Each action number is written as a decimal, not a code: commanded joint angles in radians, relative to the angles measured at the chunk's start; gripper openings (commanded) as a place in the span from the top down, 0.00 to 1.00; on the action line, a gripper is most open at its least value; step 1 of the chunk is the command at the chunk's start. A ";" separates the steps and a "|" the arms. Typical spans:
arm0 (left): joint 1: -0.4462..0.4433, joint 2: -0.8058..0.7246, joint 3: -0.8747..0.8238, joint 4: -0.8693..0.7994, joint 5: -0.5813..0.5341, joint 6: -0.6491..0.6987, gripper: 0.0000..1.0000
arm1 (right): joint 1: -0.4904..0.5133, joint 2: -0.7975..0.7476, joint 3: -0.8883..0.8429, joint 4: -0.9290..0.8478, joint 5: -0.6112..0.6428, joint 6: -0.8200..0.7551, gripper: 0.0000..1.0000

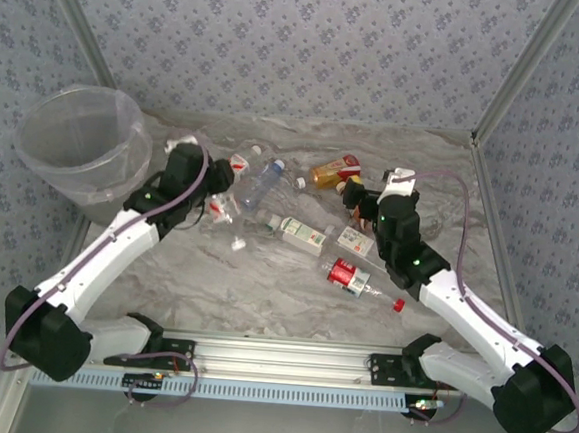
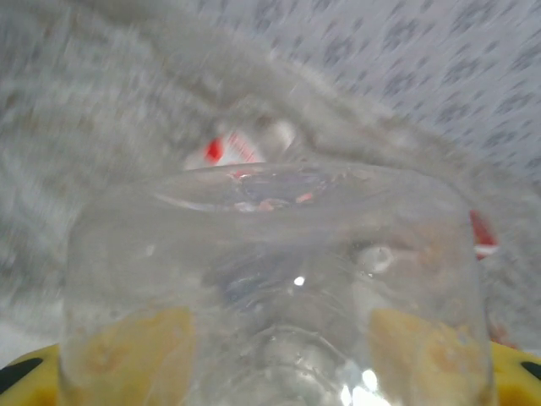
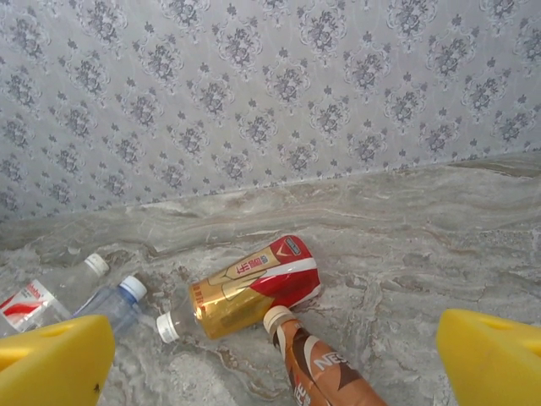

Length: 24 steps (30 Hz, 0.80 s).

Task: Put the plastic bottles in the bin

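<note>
None of the plastic bottles point(image 1: 303, 235) can be made out inside the bin point(image 1: 47, 172), so the task is judged to be at its very start. About eight are scattered over the middle of the worktop point(image 1: 262, 310), well apart from the bin at the upper left of the top view.

One clear bottle point(image 2: 270, 279) is framed between the left fingers point(image 2: 511, 385) in the left wrist view, its see-through wall close and blurred. Whether it is clamped yet cannot be told.

The right fingers point(image 3: 51, 359) are spread wide and nothing is held between them. A brown-sleeved bottle point(image 3: 317, 372) with a pale cap is seen lying just below them. Its cap is touching or just beside a gold-and-red bottle point(image 3: 249, 288) whose body looks dented. A bluish bottle point(image 3: 114, 309) lies at the lower left of that view.

All appear to be thin, light, crushable plastic with glossy labels. Being roughly cylindrical, they are judged likely to roll.

The bin is round, translucent and whitish, slightly flared, and far wider than any bottle. The worktop is covered by a grey, marbled, faintly wrinkled sheet.
</note>
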 commanded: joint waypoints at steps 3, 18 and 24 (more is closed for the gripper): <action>0.064 0.065 0.236 -0.081 -0.035 0.125 0.46 | -0.016 0.012 0.029 0.068 0.014 -0.003 0.00; 0.297 0.090 0.496 0.119 -0.322 0.525 0.45 | -0.018 0.036 0.046 0.117 -0.149 -0.065 0.00; 0.439 0.132 0.542 0.165 -0.351 0.571 0.45 | -0.014 0.041 0.055 0.111 -0.150 -0.071 0.00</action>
